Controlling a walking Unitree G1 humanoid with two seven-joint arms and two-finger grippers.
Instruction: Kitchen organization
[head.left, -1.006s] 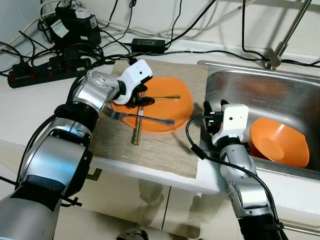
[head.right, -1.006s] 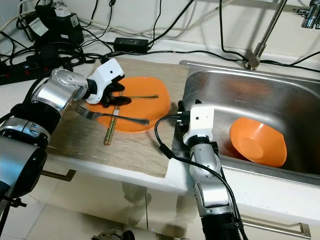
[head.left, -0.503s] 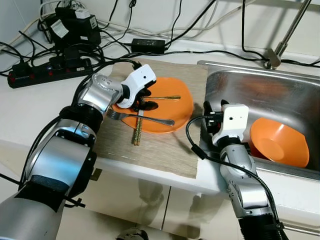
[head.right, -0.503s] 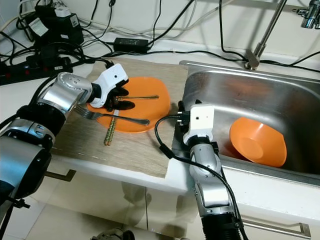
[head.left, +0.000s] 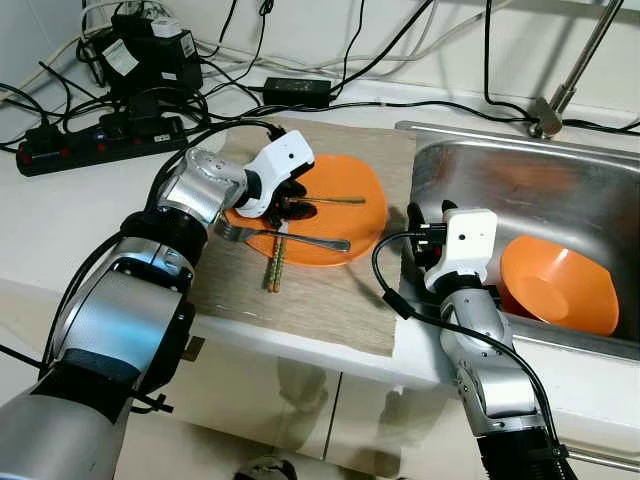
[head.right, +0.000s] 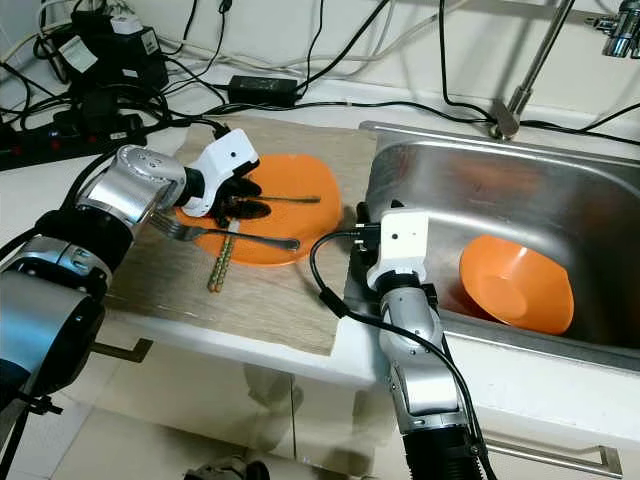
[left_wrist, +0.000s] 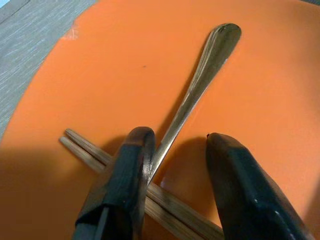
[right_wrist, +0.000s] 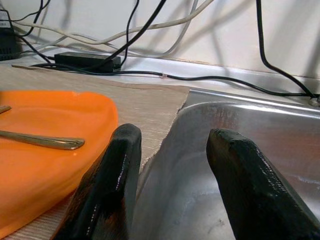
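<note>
An orange plate (head.left: 355, 228) lies on a wooden board beside the sink. On it rest a silver fork (head.left: 300, 240), a slim gold-toned utensil (head.left: 335, 200) and a pair of wooden chopsticks (head.left: 275, 268) that stick out over the plate's near rim. My left gripper (head.left: 285, 205) is low over the plate's left part and open. In the left wrist view its fingertips (left_wrist: 137, 145) straddle the utensil's handle (left_wrist: 200, 85) where it crosses the chopsticks (left_wrist: 85, 147). My right gripper (right_wrist: 170, 135) hovers open at the sink's left rim, holding nothing.
An orange bowl (head.left: 555, 285) lies tilted in the steel sink (head.left: 520, 170). A faucet (head.left: 560, 95) stands behind it. Power strips, adapters and many black cables (head.left: 130, 120) crowd the counter at the back left. The counter's front edge runs just below the board (head.left: 330, 300).
My left gripper has turned and shifted slightly right, further onto the plate and over the utensil handle. The right arm has stayed still.
</note>
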